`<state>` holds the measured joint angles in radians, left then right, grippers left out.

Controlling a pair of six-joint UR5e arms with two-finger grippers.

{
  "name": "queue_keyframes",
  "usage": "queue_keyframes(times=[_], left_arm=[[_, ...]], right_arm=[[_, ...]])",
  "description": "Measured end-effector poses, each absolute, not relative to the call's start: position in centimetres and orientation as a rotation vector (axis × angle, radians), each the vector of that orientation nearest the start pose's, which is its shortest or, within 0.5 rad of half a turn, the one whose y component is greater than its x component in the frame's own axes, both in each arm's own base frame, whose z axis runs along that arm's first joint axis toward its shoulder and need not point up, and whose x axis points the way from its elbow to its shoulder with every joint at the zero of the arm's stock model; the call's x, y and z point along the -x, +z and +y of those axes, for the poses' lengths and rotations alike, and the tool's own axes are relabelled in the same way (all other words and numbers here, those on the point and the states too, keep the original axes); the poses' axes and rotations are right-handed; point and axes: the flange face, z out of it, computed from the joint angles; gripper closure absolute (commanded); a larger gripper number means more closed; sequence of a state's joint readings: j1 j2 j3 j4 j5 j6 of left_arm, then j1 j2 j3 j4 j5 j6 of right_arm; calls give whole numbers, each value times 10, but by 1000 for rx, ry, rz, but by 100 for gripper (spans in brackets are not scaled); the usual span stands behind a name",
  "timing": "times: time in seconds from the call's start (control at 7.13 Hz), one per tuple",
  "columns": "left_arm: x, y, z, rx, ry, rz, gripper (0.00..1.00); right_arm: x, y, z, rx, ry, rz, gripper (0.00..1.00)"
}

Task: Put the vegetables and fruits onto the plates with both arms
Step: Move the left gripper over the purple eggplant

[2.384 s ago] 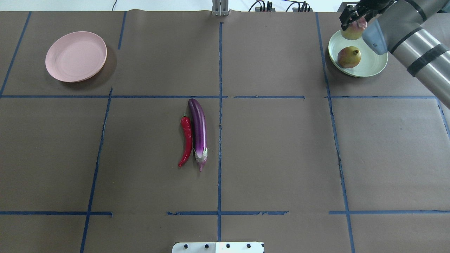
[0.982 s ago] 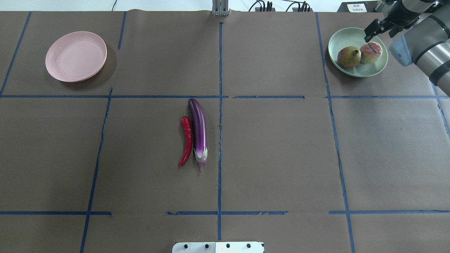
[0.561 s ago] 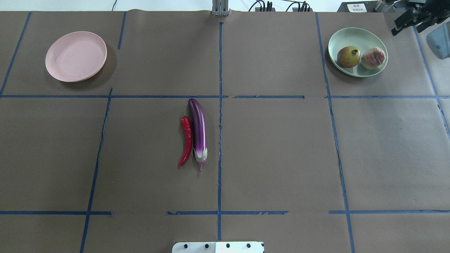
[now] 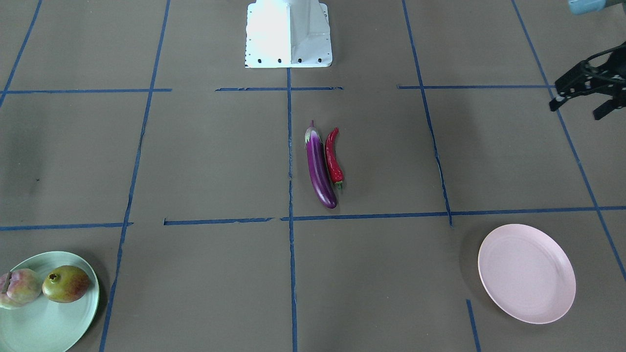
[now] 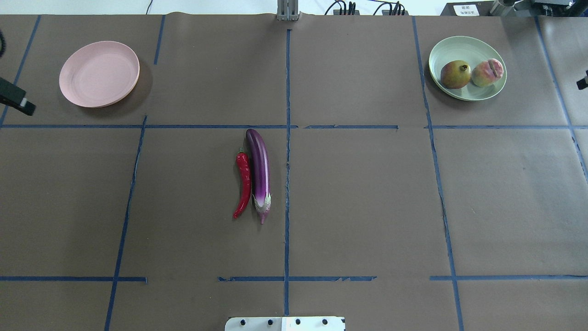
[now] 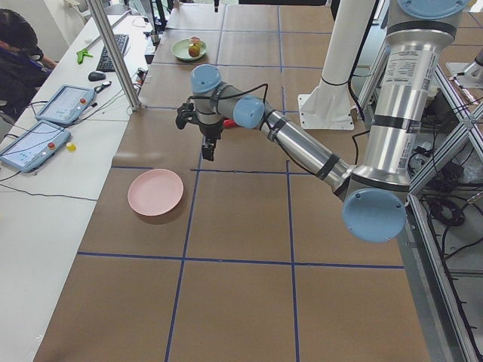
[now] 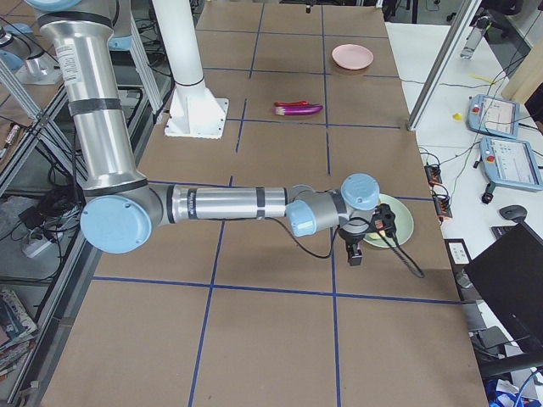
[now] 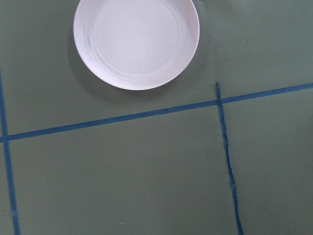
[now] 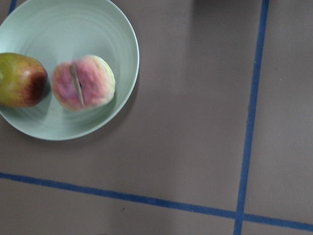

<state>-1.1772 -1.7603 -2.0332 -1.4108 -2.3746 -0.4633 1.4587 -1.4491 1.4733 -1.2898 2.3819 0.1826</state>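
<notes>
The purple eggplant (image 5: 259,172) and the red chili pepper (image 5: 244,184) lie side by side, touching, at the table's middle. On the mint green plate (image 5: 452,46) at the far right rest the pomegranate (image 5: 455,74) and the peach (image 5: 488,72). The pink plate (image 5: 98,73) at the far left holds nothing. My left gripper (image 4: 577,110) hovers open and holds nothing, near the table's left edge, beside the pink plate (image 8: 136,41). Only a sliver of my right gripper (image 5: 582,83) shows at the right edge, beside the green plate (image 9: 63,29); whether it is open or shut I cannot tell.
The white robot base (image 4: 288,34) stands at the near edge's middle. Blue tape lines divide the brown table cover into squares. Cables and a bracket (image 5: 288,11) sit along the far edge. A person sits at a side desk with tablets (image 6: 34,143).
My right gripper let go of the peach on the green plate and drew back to the right edge. The peach rolled against the pomegranate. My left gripper has come in at the left edge.
</notes>
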Motion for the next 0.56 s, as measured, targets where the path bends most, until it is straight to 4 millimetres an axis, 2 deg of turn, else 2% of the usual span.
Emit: queue_keyframes(times=[0.14, 0.28, 0.42, 0.56], left_arm=[[-190, 325, -495, -72, 105, 901, 0], [-243, 298, -486, -63, 82, 879, 0], [-300, 273, -475, -48, 53, 862, 0], [-354, 247, -468, -30, 6, 852, 0]], right_arm=[[-12, 629, -521, -144, -43, -829, 0], [-21, 643, -490, -124, -34, -822, 0], [-29, 650, -468, -103, -19, -815, 0], [-35, 643, -457, -85, -1, -800, 0]])
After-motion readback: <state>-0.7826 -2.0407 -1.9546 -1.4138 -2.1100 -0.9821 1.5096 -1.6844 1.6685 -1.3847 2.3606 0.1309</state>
